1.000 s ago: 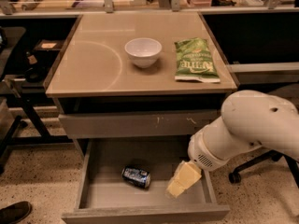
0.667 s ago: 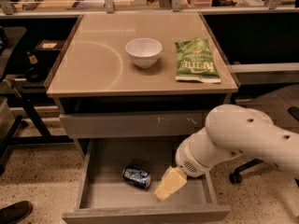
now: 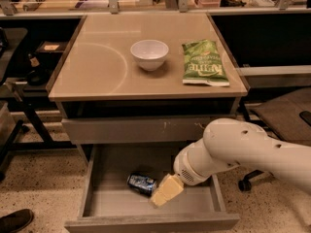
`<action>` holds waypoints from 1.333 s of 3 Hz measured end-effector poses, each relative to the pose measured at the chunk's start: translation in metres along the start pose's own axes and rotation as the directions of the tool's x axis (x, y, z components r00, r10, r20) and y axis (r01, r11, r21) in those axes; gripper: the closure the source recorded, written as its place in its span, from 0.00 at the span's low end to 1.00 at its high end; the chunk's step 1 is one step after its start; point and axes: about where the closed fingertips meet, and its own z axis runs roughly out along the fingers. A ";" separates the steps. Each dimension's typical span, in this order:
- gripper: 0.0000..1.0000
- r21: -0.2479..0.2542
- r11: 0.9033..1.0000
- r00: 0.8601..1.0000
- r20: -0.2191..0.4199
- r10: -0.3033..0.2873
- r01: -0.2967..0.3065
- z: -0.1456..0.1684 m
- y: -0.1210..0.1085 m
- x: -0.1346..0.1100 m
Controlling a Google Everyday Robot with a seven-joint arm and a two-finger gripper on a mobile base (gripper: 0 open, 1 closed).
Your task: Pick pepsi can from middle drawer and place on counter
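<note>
Dark-blue pepsi can [image 3: 142, 184], silver end, lying sideways in middle drawer [image 3: 112, 204]; hand [image 3: 160, 196] just beside it, grip unclear.

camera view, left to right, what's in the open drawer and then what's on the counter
middle drawer: pepsi can → gripper, down in the drawer right beside the can. counter: white bowl → green chip bag

Chip bag [image 3: 204, 62] lettering illegible (hand [image 3: 159, 197] in middle drawer [image 3: 109, 200])
</note>
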 end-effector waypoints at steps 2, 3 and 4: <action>0.00 0.002 0.999 0.998 -0.028 0.053 -0.053 0.051 -0.010 0.010; 0.00 0.017 0.994 0.993 -0.033 0.112 -0.111 0.081 -0.022 0.016; 0.00 0.017 0.994 0.993 -0.033 0.111 -0.111 0.081 -0.022 0.016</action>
